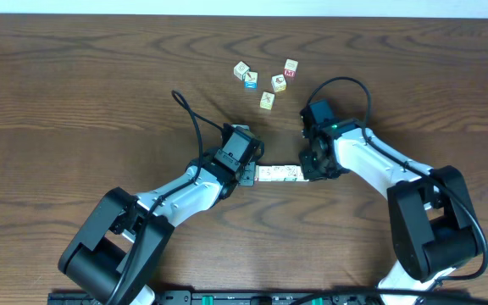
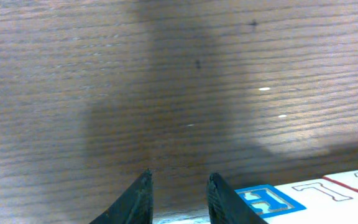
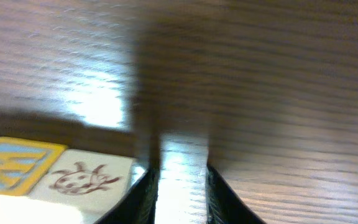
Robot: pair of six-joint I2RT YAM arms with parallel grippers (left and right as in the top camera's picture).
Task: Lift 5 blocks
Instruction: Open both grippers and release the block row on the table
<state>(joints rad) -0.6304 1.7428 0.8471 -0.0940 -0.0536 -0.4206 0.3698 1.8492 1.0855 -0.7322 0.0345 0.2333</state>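
Black fingertips (image 2: 137, 200) of the left tool (image 2: 178, 200) fill the foot of the left wrist view. They are parted by a narrow gap that shows the wood-grain counter (image 2: 104, 74) and, at its foot, the pale edge of a block, so this tool is released and grasps nothing. Just beside one finger begins the row of blocks (image 2: 319, 190), cream cubes set face to face, the nearest bearing a blue print.

Right wrist view: the right tool (image 3: 182, 186) is also slightly parted and empty. The other end of the row lies at its side, showing a yellow-framed blue print and a red line-drawn animal.

Overhead view: the row lies in a straight line at mid-counter between the two tools, its ends at or under their tips. How many cubes it holds, and whether the tips touch it, cannot be told. Five loose cubes (image 1: 267, 101) sit close together near the far edge, one with a blue face and one with a red face.

Judged from this layout, the step in hand is the right tool's release, with the row already pushed together. For a lift, each tool would best be clenched to present a solid face centred on its end cube. Both should press inward along the row's axis with equal force, then rise together and level. Uneven pressure or height would likely buckle the row at its middle.
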